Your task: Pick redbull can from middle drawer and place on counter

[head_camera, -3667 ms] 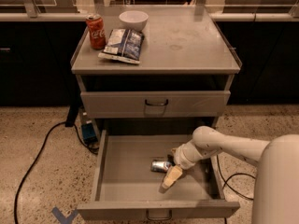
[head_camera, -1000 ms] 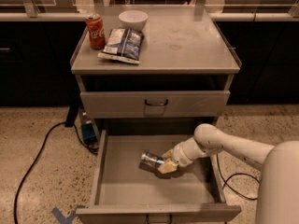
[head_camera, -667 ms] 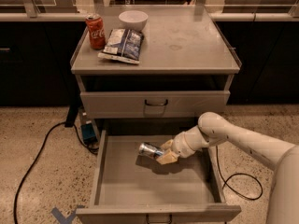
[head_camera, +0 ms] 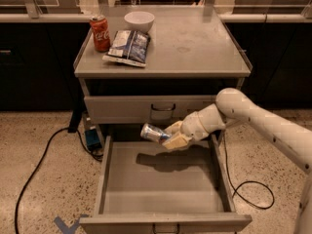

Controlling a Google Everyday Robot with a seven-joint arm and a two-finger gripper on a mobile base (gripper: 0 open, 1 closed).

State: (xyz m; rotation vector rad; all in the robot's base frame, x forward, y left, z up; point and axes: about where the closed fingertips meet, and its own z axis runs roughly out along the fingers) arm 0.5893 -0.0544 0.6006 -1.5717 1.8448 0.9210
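My gripper (head_camera: pixel 170 135) is shut on the redbull can (head_camera: pixel 153 132), a slim silver-and-blue can held on its side. It hangs above the open middle drawer (head_camera: pixel 109 179), near the drawer's back and just below the closed top drawer's handle. The can casts a shadow on the bare drawer floor. The white arm reaches in from the right. The counter (head_camera: pixel 195 43) is the grey cabinet top above, with low side rims.
On the counter's left stand a red Coca-Cola can (head_camera: pixel 100 32), a white bowl (head_camera: pixel 139 19) and a blue chip bag (head_camera: pixel 127 47). A black cable (head_camera: pixel 34 172) runs over the floor at the left, another (head_camera: pixel 251 191) at the right.
The gripper has lifted the can off the drawer floor and raised it toward the drawer's back, up near the top drawer front.
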